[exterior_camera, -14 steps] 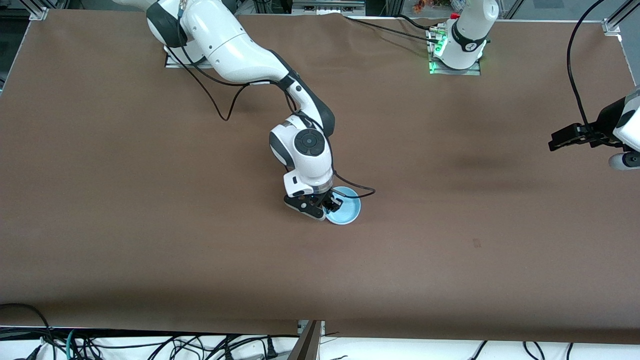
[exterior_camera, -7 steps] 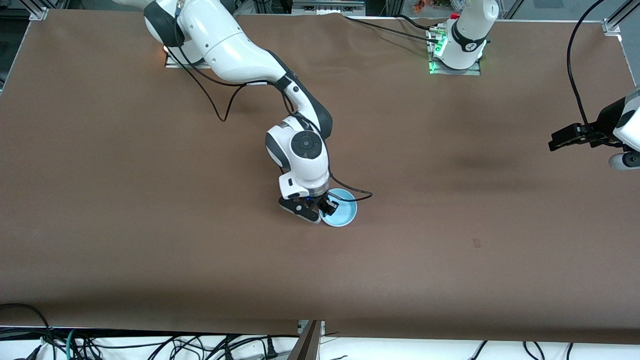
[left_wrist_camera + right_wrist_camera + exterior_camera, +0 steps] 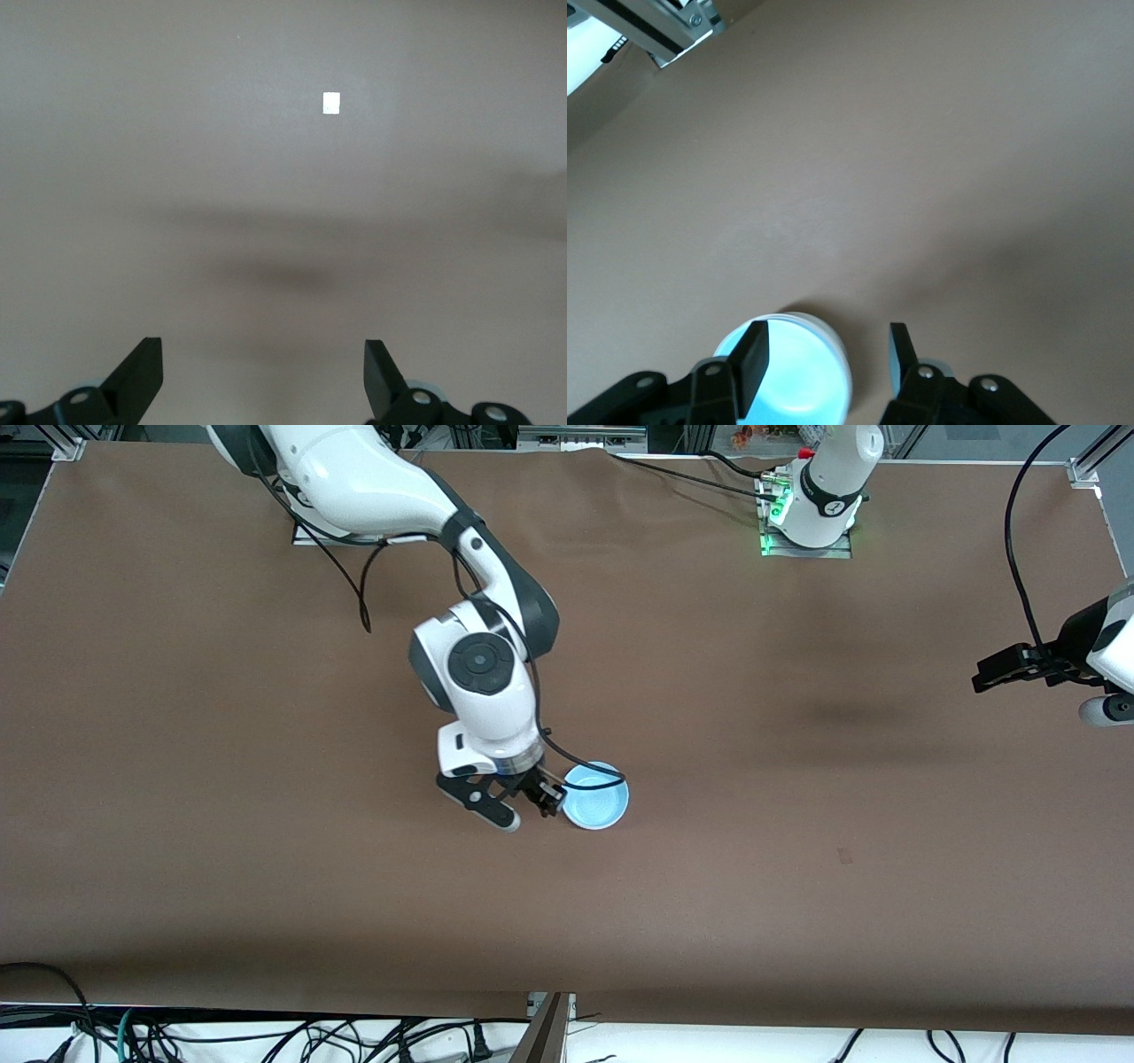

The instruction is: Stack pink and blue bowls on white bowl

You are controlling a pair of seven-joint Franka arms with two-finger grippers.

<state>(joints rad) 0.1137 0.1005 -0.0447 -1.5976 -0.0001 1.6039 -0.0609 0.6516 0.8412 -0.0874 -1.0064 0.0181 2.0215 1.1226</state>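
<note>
The light blue bowl (image 3: 596,797) sits upright on the brown table near its middle. In the right wrist view the blue bowl (image 3: 793,381) has a whitish wall (image 3: 845,372) round its outside; I cannot tell if that is the white bowl. The pink bowl is hidden or out of view. My right gripper (image 3: 532,810) is open and empty, raised over the bowl's edge toward the right arm's end; in its own view (image 3: 826,345) one finger is over the bowl and one over bare table. My left gripper (image 3: 1005,670) waits open and empty (image 3: 261,356) at the left arm's end.
A small pale tag (image 3: 331,103) lies on the table (image 3: 266,868) under the left wrist camera. A black cable loops from the right wrist over the blue bowl's rim. Cables hang along the table's near edge.
My right gripper has come off the blue bowl's rim, opened and moved up and toward the right arm's end. The bowl stays on the table. The left arm has not moved.
</note>
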